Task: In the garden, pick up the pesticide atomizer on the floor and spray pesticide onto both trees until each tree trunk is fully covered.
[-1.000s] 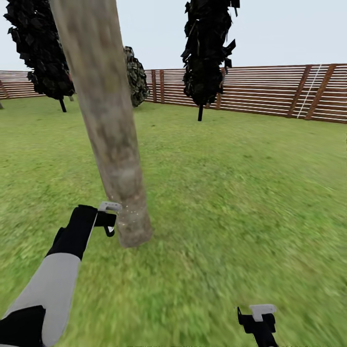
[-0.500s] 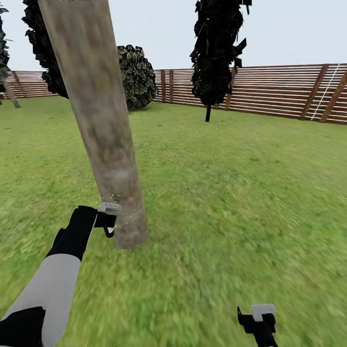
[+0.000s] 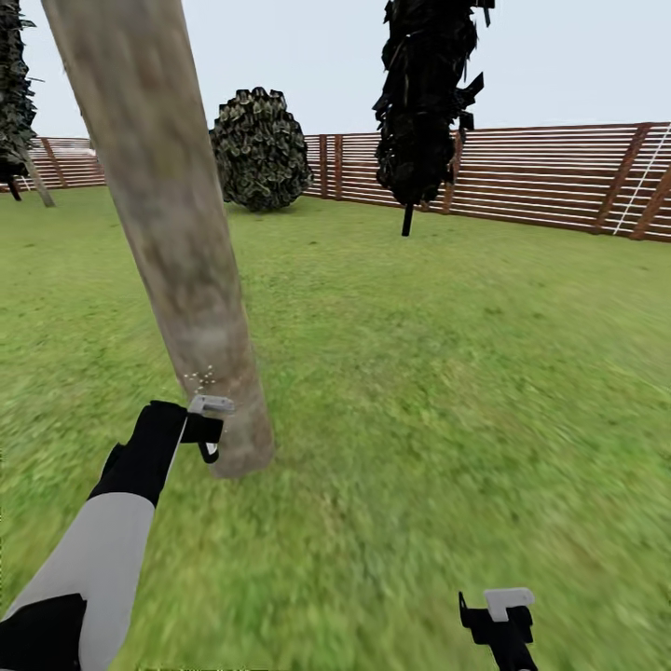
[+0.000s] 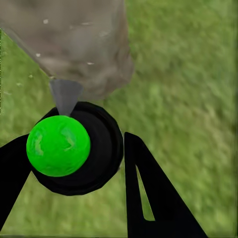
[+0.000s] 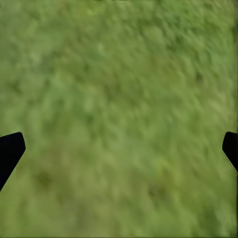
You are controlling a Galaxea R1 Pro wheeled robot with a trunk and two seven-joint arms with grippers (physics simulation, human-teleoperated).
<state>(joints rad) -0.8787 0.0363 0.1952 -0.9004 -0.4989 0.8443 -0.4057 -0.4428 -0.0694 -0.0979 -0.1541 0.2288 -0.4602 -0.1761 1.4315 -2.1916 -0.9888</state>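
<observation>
The left gripper (image 4: 74, 168) clamps the pesticide atomizer (image 4: 74, 148), its nozzle just beside the tree trunk (image 3: 177, 252) ahead, where pale droplets (image 3: 198, 378) fleck the bark. No writing is legible. The right gripper (image 5: 119, 148) hangs spread wide over grass (image 5: 119, 89).

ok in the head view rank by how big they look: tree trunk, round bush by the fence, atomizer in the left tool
1. tree trunk, though it stands near the camera, which inflates it.
2. round bush, far off by the fence, so likely bigger than it looks.
3. pesticide atomizer, tiny in the left tool.
</observation>
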